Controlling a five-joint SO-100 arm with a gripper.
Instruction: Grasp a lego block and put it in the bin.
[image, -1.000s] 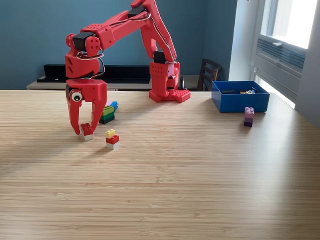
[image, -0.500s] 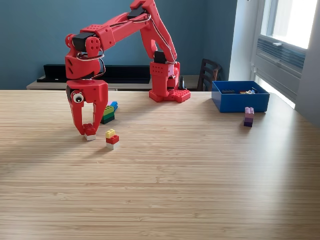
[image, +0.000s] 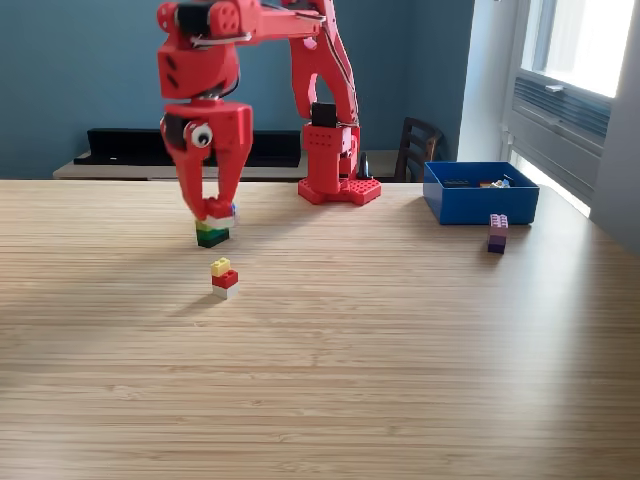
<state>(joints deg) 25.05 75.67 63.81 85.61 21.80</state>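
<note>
- The red plastic claw (image: 213, 207) hangs off the wooden table (image: 380, 340), its two fingers drawn in close around a small red-and-white lego block (image: 218, 210), which is pinched at the tips and clear of the tabletop.
- Just below and behind the claw, seen partly hidden by it, sits a green-and-black lego stack (image: 212, 235) with a bit of blue brick beside it; I cannot tell whether the held block clears that stack by much.
- Below the claw and nearer the camera stands a small tower of yellow, red and white lego bricks (image: 224, 279), apart from the fingers.
- The shallow blue plastic bin (image: 480, 195) lies well off towards the exterior view's right of the claw, past the arm's red base (image: 338, 187); a few pieces show inside its rim, too small to name.
- A purple lego stack (image: 497, 233) stands just in front of the bin, on the table, outside it.
- Step in hand, as I judge it: the grasp is made and the lift is under way, with the carry to the bin not yet done.
- The next move calls for a swing towards the exterior view's right at enough height to pass over the bin's near wall, holding the pinch firm, then a release above the open box rather than over the purple stack beside it.
</note>
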